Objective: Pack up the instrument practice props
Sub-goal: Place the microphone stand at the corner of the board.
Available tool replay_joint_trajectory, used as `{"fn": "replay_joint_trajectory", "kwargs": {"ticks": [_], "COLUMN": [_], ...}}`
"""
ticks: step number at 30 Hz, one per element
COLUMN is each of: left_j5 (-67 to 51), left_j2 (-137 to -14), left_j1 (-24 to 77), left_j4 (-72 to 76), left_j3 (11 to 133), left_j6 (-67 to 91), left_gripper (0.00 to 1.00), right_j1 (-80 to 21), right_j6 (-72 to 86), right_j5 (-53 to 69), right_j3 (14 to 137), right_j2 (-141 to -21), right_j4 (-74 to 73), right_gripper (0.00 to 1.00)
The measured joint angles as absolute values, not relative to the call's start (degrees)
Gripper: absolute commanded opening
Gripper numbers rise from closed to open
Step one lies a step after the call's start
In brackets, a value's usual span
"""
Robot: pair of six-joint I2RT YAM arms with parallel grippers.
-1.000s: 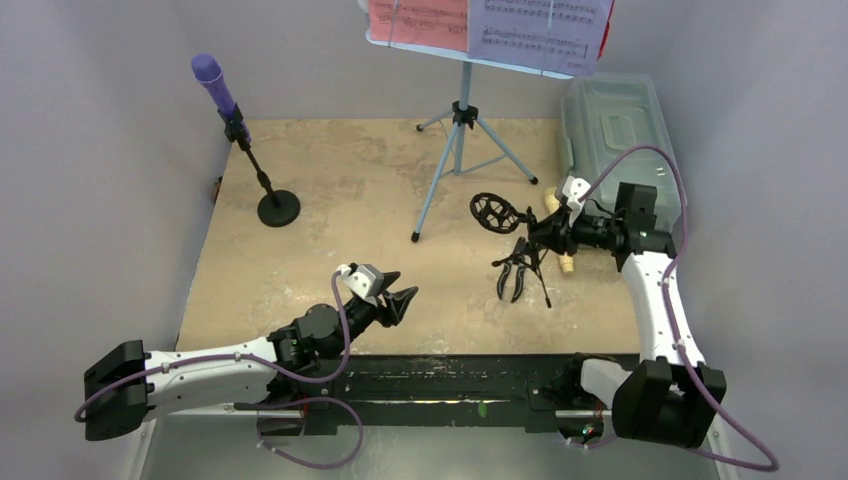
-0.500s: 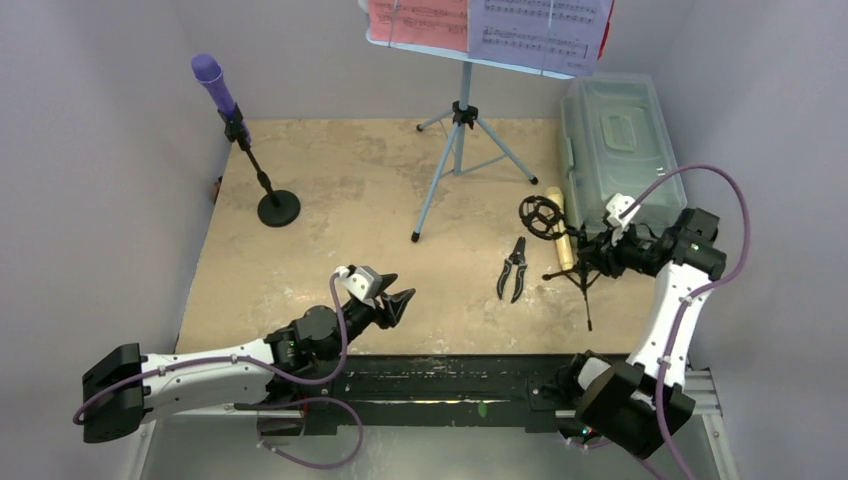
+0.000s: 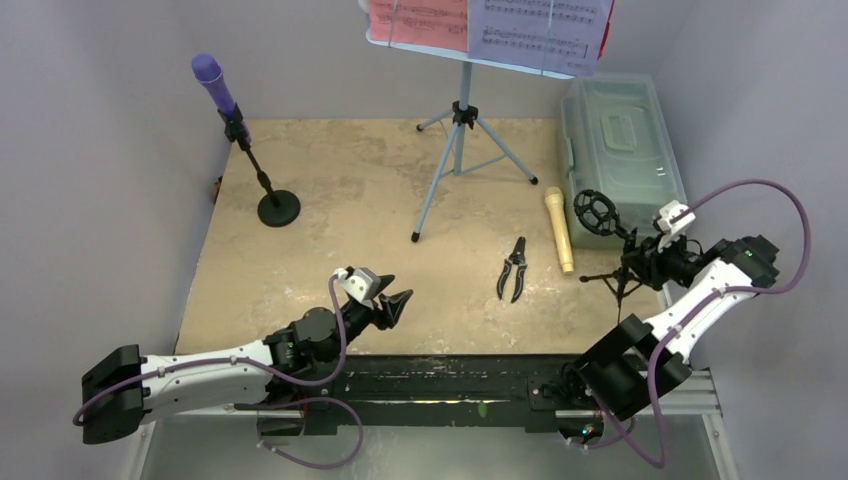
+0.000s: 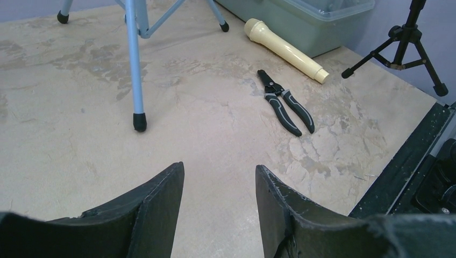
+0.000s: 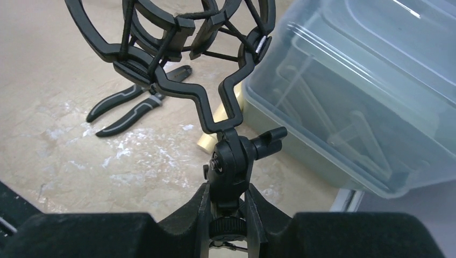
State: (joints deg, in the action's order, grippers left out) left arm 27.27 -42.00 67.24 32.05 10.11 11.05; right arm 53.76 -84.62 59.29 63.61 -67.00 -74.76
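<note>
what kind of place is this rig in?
Likely a lab robot test cell, not a real music room: plain grey walls box in a worn tabletop, two robot arms sit on a rail, and the music stand looks staged.

Your left arm low and outstretched, left gripper (image 4: 219, 173) parted and empty, your right arm folded, right gripper (image 5: 228, 203) clamped on black mic tripod (image 5: 232, 156) between its fingers

Tripod (image 3: 612, 250) carried right by right gripper (image 3: 645, 262), away from pliers (image 3: 514, 267), now upright near box (image 3: 620, 140). Cream mic (image 3: 558, 230) uncovered.
</note>
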Motion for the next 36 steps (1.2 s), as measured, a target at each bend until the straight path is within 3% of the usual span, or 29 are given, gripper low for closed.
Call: {"fn": "replay_joint_trajectory", "kwargs": {"ticks": [16,23,33,36], "left_j5": [27.3,27.3,27.2,27.2], "left_j2": [-44.5,-45.3,-47.0,-47.2], "left_j1": [67.2,67.2,67.2,67.2], "left_j4": [32.5,33.0,33.8,33.8], "left_j3": [10.1,10.1,10.1,10.2], "left_j6": [10.7,10.3,9.9,9.9], "left_gripper": [0.51,0.51,0.51,0.51], "right_j1": [60.3,64.8,67.5,67.3], "right_j6": [-96.3,-108.5,-117.3,-118.1], "right_j5": [73.3,79.3,79.7,77.0], "right_j3": [56.1,59.2,55.4,53.8], "right_j2": [-76.4,-88.6,-89.3,-88.3], "right_j4": [-65.6,-73.2,-79.5,-80.5], "right_gripper": [0.02,0.05,0.3,0.43]}}
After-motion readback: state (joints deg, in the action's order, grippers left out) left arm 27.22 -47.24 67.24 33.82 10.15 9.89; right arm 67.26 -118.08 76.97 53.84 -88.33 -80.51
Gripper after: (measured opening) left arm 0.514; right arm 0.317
